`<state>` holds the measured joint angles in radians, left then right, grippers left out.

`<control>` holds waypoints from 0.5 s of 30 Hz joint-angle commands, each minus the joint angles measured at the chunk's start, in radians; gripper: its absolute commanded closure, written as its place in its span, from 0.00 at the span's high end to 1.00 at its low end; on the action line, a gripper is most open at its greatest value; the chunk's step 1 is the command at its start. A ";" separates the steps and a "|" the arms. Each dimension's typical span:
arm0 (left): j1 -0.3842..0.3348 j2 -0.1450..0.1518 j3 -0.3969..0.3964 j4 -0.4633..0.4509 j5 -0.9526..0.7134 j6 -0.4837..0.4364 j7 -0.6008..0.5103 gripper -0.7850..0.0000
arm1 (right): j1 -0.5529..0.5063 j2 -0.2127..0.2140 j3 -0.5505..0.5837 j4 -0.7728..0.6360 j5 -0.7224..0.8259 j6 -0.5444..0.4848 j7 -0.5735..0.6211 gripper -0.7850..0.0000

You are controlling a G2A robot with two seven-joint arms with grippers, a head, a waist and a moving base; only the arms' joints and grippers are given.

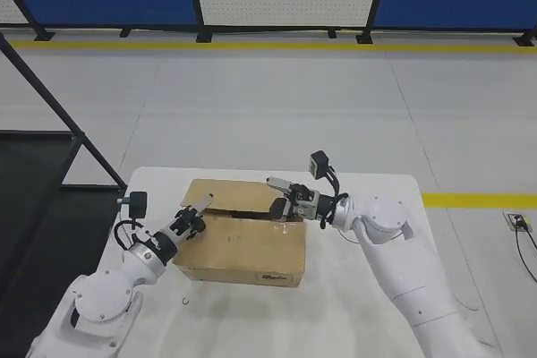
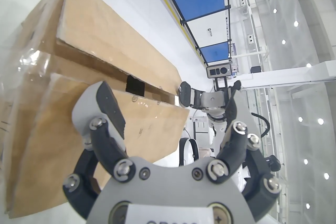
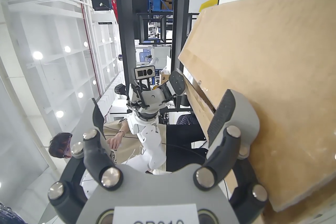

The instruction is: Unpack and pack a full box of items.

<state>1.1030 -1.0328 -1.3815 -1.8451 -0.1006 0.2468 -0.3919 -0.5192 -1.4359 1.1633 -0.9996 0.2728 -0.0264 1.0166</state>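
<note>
A closed cardboard box [image 1: 242, 242] stands in the middle of the white worktop [image 1: 331, 291], its long side facing the robot and its near wall at the front. The two top flaps [image 2: 147, 117] meet along a seam [image 1: 242, 213] that runs the length of the box; a narrow dark gap shows between them, and the far flap sits slightly higher than the near one. Clear tape [image 2: 29, 59] covers part of the box's left end. The left gripper [image 1: 197, 215] is at the left end of the seam, fingers [image 2: 109, 101] spread wide and holding nothing, one finger over the near flap and the other raised in the air above the box. The right gripper [image 1: 278, 197] is at the right end of the seam, facing the left one across the box top; its fingers [image 3: 223, 114] are also wide apart and hold nothing, one lying beside the flap edge. Whether either finger touches the cardboard cannot be told. Beyond the worktop lies pale floor with a yellow line [image 1: 251, 45], then blue panels [image 1: 107, 11].
</note>
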 commanded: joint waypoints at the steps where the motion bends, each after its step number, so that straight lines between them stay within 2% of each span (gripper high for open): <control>1: 0.002 -0.002 -0.011 -0.007 -0.014 -0.011 0.016 1.00 | -0.007 0.001 -0.004 0.003 -0.002 -0.003 0.003 1.00; 6: 0.054 -0.002 -0.107 -0.041 -0.103 -0.048 0.066 1.00 | -0.019 0.002 -0.012 0.016 0.006 -0.020 -0.008 1.00; 9: 0.120 0.001 -0.214 -0.047 -0.162 -0.073 0.098 1.00 | -0.021 0.000 -0.018 0.034 0.016 -0.042 -0.017 1.00; 12: 0.188 0.004 -0.302 -0.032 -0.177 -0.096 0.114 1.00 | -0.025 -0.001 -0.020 0.039 0.027 -0.108 -0.019 1.00; 15: 0.252 0.007 -0.360 -0.002 -0.176 -0.122 0.102 1.00 | -0.026 -0.001 -0.022 0.042 0.030 -0.149 -0.019 1.00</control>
<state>1.3279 -1.0271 -1.7204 -1.8603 -0.2793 0.1348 -0.2794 -0.5453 -1.4371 1.1415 -0.9580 0.3021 -0.1655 1.0000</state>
